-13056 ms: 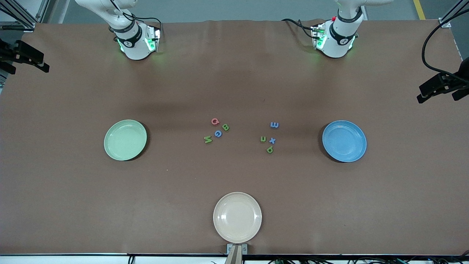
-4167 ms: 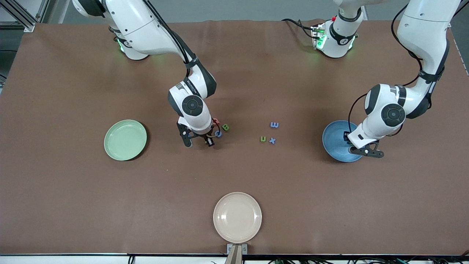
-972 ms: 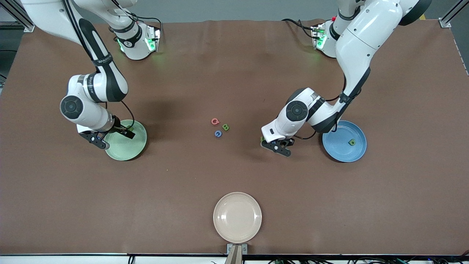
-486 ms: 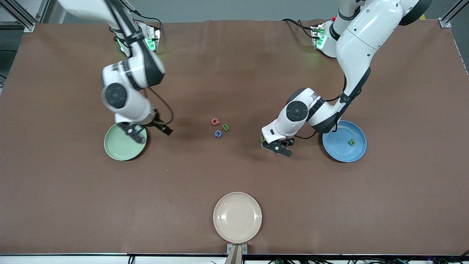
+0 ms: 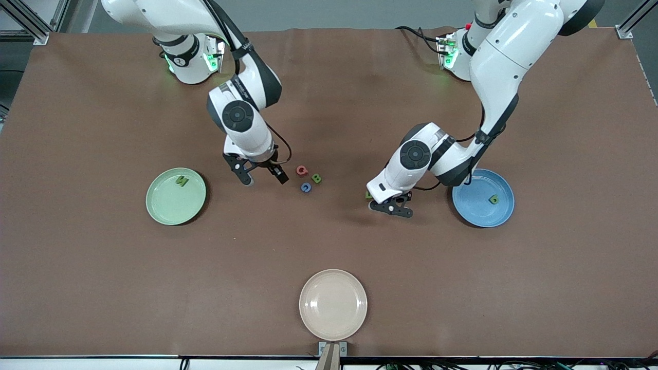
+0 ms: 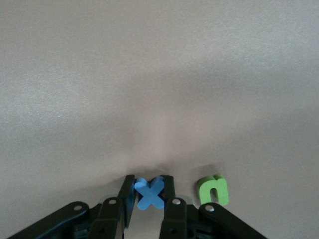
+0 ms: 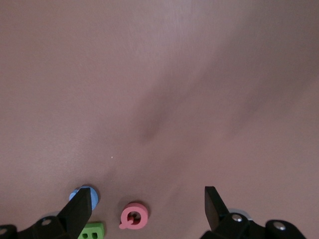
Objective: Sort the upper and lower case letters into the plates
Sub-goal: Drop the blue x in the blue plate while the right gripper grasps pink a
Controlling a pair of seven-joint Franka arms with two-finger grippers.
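A big bench (image 5: 329, 246) with a flat brown top carries everything. A round pale green plate (image 5: 167, 205) sits toward the right arm's end. A round blue plate (image 5: 475, 210) sits toward the left arm's end. A round cream plate (image 5: 333, 304) sits nearest the front camera. Between the green and blue plates lie a small red letter Q (image 5: 302, 170), a small green letter B (image 5: 316, 178) and a small blue letter (image 5: 306, 187), close together. A small green letter n (image 6: 213, 191) lies near the blue plate.

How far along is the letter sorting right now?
Done: one green letter lies in the green plate, another in the blue plate. In hand: the left hand is shut on the blue x. Left: Q, B, a blue letter, green n; the right hand is open, still short of the first three.
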